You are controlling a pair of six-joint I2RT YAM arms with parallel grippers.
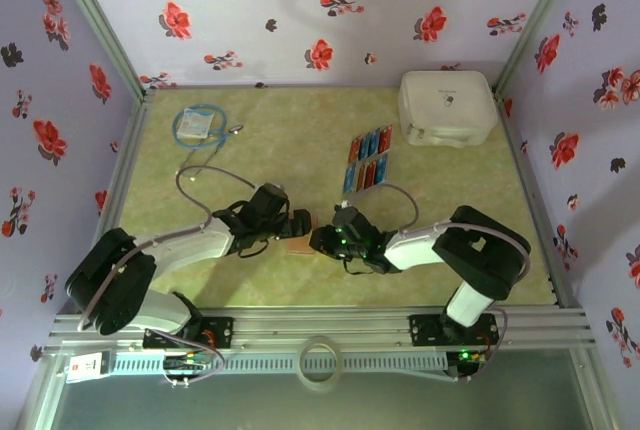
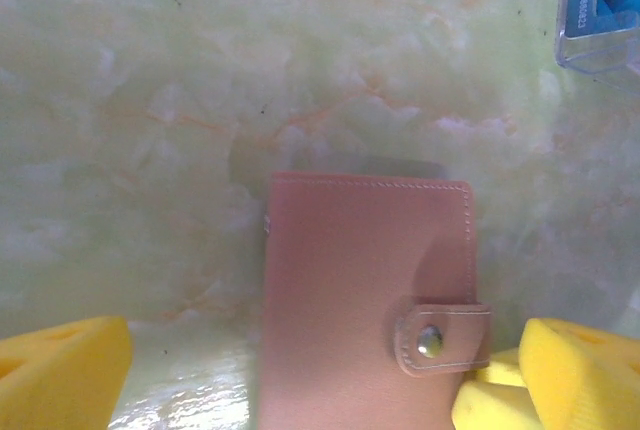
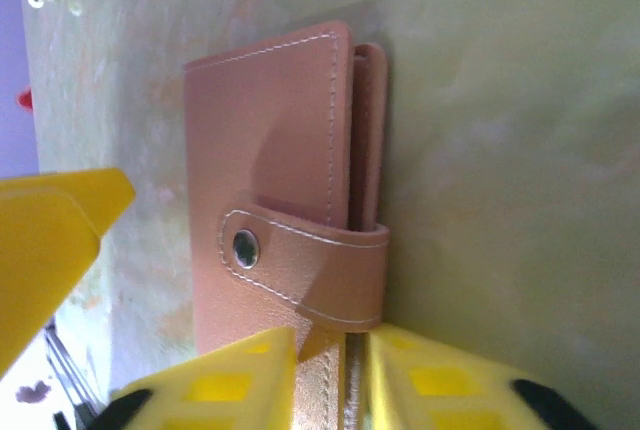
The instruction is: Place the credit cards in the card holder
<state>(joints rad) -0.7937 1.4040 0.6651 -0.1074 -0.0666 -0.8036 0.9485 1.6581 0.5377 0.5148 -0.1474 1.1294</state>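
Snapped-shut card holder (image 3: 270, 150) needs opening.
Its edge is pinched in the right claw (image 3: 335, 380); the left claw (image 2: 320, 390), spread wide, should lift the strap (image 3: 310, 262).

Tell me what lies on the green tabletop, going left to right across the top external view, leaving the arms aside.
Coiled blue cable → card holder → credit cards → white box

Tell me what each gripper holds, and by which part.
Right gripper pinches the card holder by its edge beside the snap strap; left gripper open, holding nothing.
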